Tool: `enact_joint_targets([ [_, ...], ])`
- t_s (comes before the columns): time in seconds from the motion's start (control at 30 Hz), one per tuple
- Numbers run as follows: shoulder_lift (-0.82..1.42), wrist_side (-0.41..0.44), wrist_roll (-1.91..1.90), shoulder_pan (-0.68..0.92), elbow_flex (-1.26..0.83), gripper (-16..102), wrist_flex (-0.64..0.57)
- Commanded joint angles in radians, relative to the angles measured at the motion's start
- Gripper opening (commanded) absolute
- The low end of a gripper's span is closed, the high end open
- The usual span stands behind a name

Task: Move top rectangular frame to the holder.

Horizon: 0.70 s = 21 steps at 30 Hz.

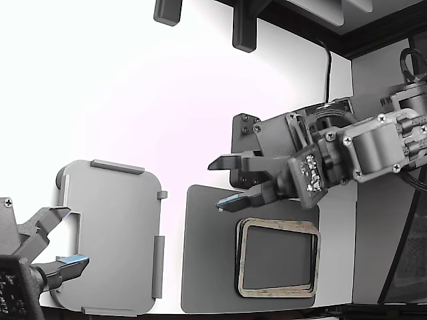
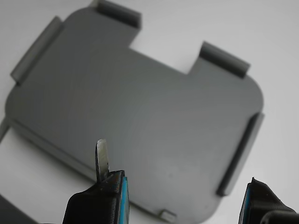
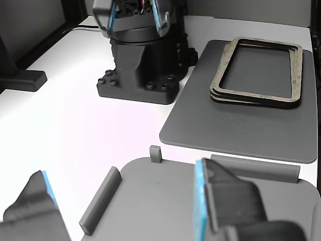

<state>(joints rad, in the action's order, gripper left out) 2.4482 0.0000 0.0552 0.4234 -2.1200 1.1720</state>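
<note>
**A:** Item one, the end effector?

**B:** The gripper (image 1: 216, 185) on the arm carrying the wrist camera. Its jaws are spread wide with nothing between them. It has dark fingers with blue pads, and one finger carries a thin metal blade. It hangs over the far edge of the dark mat (image 1: 207, 267), with the fingertips aimed off the mat toward the exterior view's left.

**A:** Item two, the task's piece?

**B:** The top rectangular frame (image 1: 280, 225) lies uppermost on a small stack on the mat, toward the mat's near corner at the exterior view's right. It is a thin, flat tan outline with rounded corners, greenish mottling and an open centre that shows the mat through it. It is lower than the fingertips and behind the way they point. Its long axis runs across the exterior view, about parallel to the fingers. I judge the gripper must draw back and descend to reach it.

**A:** Item three, the destination?

**B:** The holder (image 1: 113, 233) is a matte light grey plate with raised tabs on its edges and a notch on the side away from the mat. It sits just off the mat's edge at the exterior view's left and carries nothing.

**A:** Which arm is nearer the frame?

**B:** This one. The second gripper (image 1: 72, 237), also spread open, hangs at the holder's notch side, well apart from the mat.
</note>
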Motion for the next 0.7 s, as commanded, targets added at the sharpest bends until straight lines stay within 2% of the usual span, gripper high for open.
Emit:
enact_joint_targets([
  [0.0, -0.031, 0.123, -0.074, 0.140, 0.049, 99, 0.038],
  [0.1, -0.064, 0.232, -0.127, 0.276, 0.051, 99, 0.060],
  [0.3, -0.153, 0.130, -0.071, 0.348, 0.077, 100, 0.101],
  [0.47, -0.183, 0.129, -0.057, 0.453, 0.074, 100, 0.133],
  [0.67, -0.267, 0.080, 0.000, 0.537, 0.118, 100, 0.181],
])
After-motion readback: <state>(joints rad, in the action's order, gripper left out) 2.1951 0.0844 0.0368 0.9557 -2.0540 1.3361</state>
